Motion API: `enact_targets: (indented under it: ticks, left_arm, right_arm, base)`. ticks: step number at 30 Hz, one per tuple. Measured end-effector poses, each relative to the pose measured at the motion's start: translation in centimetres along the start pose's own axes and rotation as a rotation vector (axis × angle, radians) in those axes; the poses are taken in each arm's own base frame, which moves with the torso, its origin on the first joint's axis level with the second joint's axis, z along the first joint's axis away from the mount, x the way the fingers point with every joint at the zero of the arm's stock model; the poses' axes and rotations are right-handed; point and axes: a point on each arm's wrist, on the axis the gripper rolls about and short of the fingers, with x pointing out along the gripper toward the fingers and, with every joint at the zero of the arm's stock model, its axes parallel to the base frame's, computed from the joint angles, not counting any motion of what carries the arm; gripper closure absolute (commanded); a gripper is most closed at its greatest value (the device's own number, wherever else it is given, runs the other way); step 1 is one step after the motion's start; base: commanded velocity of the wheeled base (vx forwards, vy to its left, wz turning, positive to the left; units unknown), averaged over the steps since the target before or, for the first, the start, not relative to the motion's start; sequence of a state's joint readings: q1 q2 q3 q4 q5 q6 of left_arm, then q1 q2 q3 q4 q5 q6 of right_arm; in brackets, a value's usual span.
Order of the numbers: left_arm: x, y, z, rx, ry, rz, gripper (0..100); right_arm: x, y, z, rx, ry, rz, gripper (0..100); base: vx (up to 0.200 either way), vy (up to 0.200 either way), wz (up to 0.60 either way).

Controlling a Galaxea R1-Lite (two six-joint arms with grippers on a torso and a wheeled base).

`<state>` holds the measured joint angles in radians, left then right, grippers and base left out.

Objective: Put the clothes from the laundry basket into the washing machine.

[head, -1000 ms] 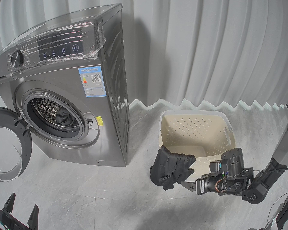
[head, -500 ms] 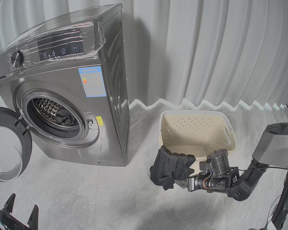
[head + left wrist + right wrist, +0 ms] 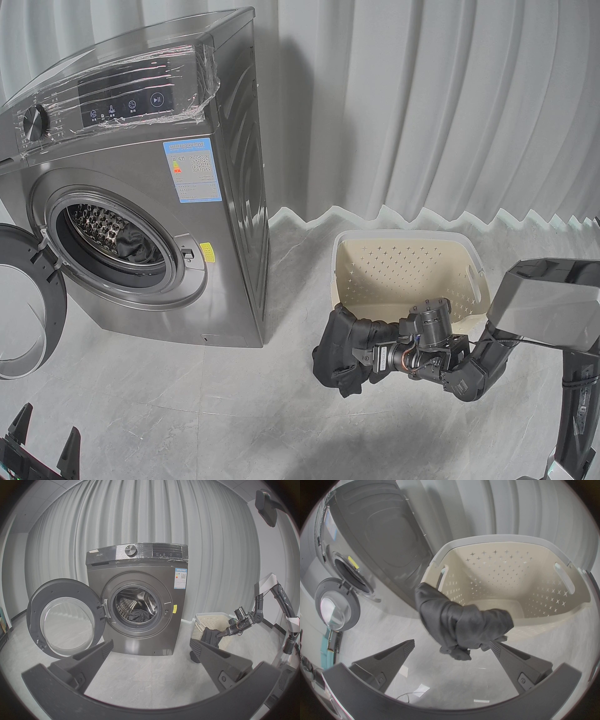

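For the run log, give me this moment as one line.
right gripper: open, at dark garment hanging over basket rim | left gripper: open | washer door: open | drum: dark cloth inside

Bkgd: pleated white curtain (image 3: 437, 112) spans the rear, well beyond right gripper (image 3: 367, 367); hem meets the ground in zigzag folds. Pale grey marble-look floor (image 3: 219, 400) w/ thin tile seams lies beneath gripper. Lighting even, diffuse.

Dark garment (image 3: 347, 356) hangs, seemingly bunched, over cream basket (image 3: 403, 235).
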<state>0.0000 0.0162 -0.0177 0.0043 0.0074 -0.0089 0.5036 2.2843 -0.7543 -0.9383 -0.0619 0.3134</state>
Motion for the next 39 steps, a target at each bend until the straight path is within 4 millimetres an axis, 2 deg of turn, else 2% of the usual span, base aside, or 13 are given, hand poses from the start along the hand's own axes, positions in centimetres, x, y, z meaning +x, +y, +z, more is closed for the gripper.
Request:
enact_targets:
  ticks: [8, 24, 25, 39]
  left_arm:
    - [0.0, 0.0, 0.0, 0.0, 0.0, 0.0, 0]
    - [0.0, 0.0, 0.0, 0.0, 0.0, 0.0, 0]
    - [0.0, 0.0, 0.0, 0.0, 0.0, 0.0, 0]
    - [0.0, 0.0, 0.0, -0.002, 0.0, 0.0, 0]
  right_arm:
    - [2.3, -0.7, 0.3, 0.014, -0.044, -0.05, 0]
    - [3.8, -0.2, 0.8, 0.042, -0.103, -0.026, 0]
    - [3.8, -0.2, 0.8, 0.043, -0.112, -0.023, 100]
    - [3.5, -0.6, -0.5, 0.038, -0.081, -0.019, 100]
  base:
    - [0.0, 0.0, 0.0]
    - [0.0, 0.0, 0.0]
    - [0.0, 0.0, 0.0]
    - [0.0, 0.0, 0.0]
